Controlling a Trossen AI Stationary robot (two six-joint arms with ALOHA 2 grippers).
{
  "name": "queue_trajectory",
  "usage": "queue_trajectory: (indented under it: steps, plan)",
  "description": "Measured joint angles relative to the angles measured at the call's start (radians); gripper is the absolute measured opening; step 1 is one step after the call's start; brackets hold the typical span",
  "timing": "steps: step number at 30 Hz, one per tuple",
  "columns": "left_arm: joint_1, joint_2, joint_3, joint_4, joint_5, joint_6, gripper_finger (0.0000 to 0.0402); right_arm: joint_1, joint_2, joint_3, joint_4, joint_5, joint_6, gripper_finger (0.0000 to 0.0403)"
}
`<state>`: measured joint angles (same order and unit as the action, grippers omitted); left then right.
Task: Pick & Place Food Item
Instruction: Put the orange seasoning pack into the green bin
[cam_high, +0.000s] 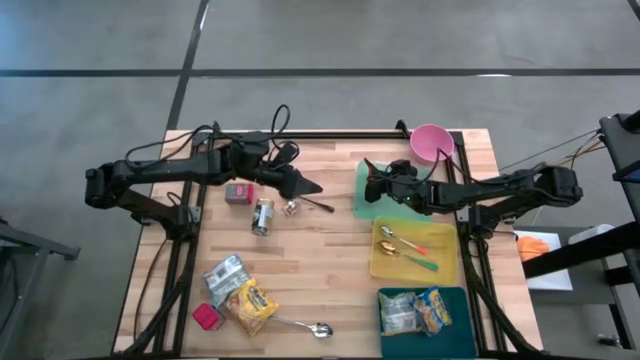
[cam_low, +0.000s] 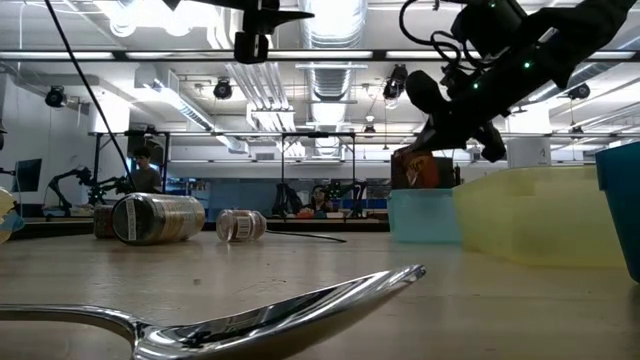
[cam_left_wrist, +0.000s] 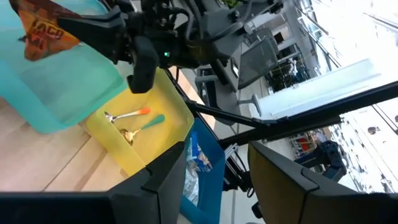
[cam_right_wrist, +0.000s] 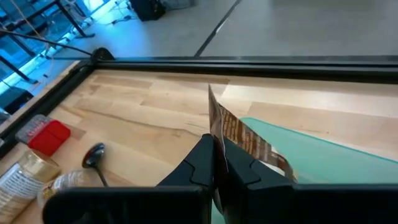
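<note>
The right hand (cam_right_wrist: 214, 163) is clamped on the thin edge of a brown food packet (cam_right_wrist: 242, 140), holding it upright above the light green tray (cam_high: 366, 195) at the far right of the surface (cam_high: 320, 250), which looks like a carry into that tray, with the edge grip letting the packet hang free of the tray's wall. The left hand (cam_left_wrist: 211, 180) hangs over the middle of the surface with its fingers partly apart and nothing between them, apparently waiting. A can (cam_high: 262, 216) and a spoon (cam_high: 300, 326) lie untouched nearer the left.
</note>
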<state>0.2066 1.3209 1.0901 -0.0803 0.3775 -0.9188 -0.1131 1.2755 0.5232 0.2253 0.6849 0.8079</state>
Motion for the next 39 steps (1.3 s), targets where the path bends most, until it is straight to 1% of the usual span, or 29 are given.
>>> queue_trajectory:
  steps: [13,17,28,34,39]
  plan:
    - [-0.005,0.0,0.0,0.0,0.001,0.007,0.0179,0.0,0.003,-0.008,0.002,0.026,-0.022,0.0008]
    - [-0.005,0.0,0.0,0.0,0.001,0.006,0.0179,0.0,0.003,-0.021,0.033,0.049,-0.022,0.0008]
    - [-0.006,0.0,0.0,0.0,0.003,0.003,0.0179,-0.003,0.003,-0.041,0.057,0.052,-0.025,0.0008]
    - [-0.006,0.0,0.0,0.0,0.002,-0.002,0.0178,-0.027,0.013,-0.041,0.126,0.075,-0.052,0.0008]
    - [-0.006,0.0,0.0,0.001,-0.001,-0.005,0.0178,-0.056,0.09,-0.041,0.22,0.056,-0.07,0.0008]
